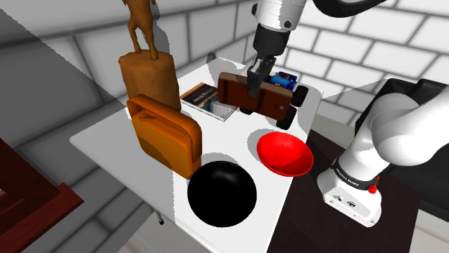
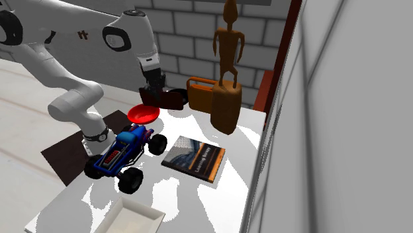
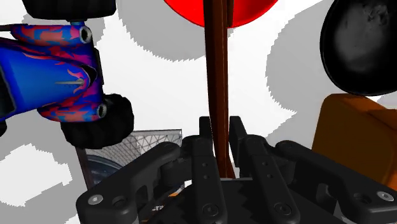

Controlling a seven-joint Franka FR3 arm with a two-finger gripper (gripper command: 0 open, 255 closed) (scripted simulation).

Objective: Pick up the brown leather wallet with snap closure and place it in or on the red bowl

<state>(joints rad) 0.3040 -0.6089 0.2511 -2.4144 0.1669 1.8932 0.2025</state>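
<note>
tool closed on brown wallet | wallet upright | red bowl nearby

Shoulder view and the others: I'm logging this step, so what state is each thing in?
gripper, shut on the wallet
wallet, closed, held in the air
red bowl, upright, empty
black bowl, upright, empty
toy car, upright on its wheels
book, closed, lying flat

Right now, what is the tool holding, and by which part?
The tool is shut on the brown wallet, clasping its upper edge, near the middle.
</note>
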